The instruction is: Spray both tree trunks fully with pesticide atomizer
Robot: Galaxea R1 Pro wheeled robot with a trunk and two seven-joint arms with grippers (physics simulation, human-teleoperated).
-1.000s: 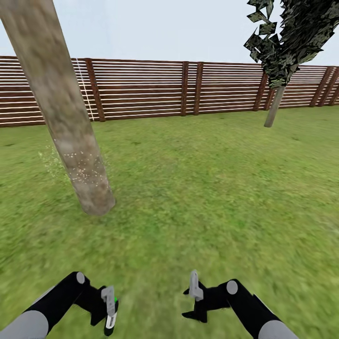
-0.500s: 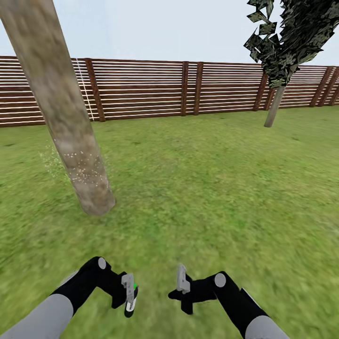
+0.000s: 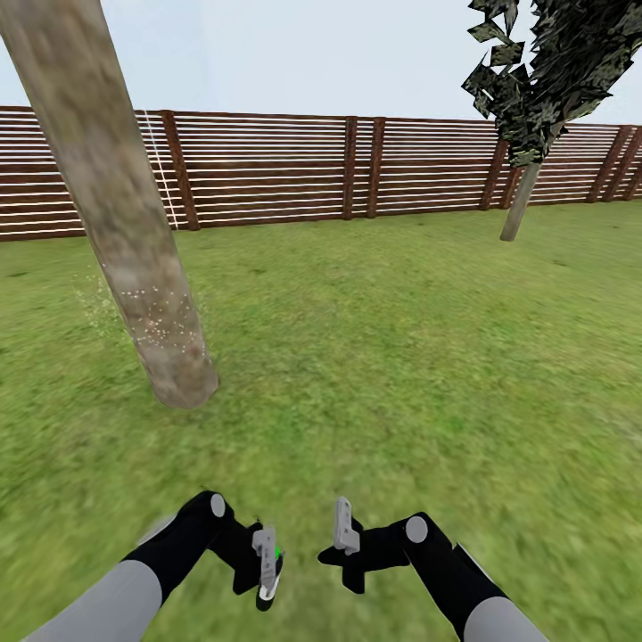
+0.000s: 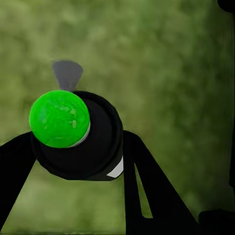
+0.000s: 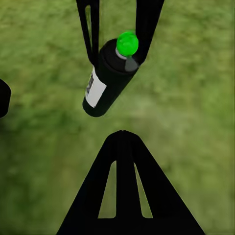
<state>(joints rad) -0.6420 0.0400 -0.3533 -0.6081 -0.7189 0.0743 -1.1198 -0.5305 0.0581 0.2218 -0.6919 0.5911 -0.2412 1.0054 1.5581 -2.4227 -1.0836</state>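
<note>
left hand (image 3: 267, 571) holding the pesticide atomizer (image 5: 108, 78), green top up; spotted tree trunk (image 3: 143, 276) ahead-left, nearer this arm. right hand (image 3: 346, 535): empty.

My head view is evenly and brightly lit under a pale, flat sky, with no visible sun and no clear light direction; my arms cast no distinct shadows on the grass (image 3: 401, 357), and the tree trunk (image 3: 134, 259) shows only soft mottled shading. The lawn texture is smeared, most heavily towards the lower corners, while the fence (image 3: 267, 169) slats stay fairly crisp. Straight lines bow and lean near the frame edges, suggesting wide-angle distortion. In my left wrist view the ground is a dim, featureless green blur, perhaps out of focus; the green cap (image 4: 59, 118) is vivid. My fingers (image 5: 125, 196) render as flat black silhouettes, without glare.
</note>
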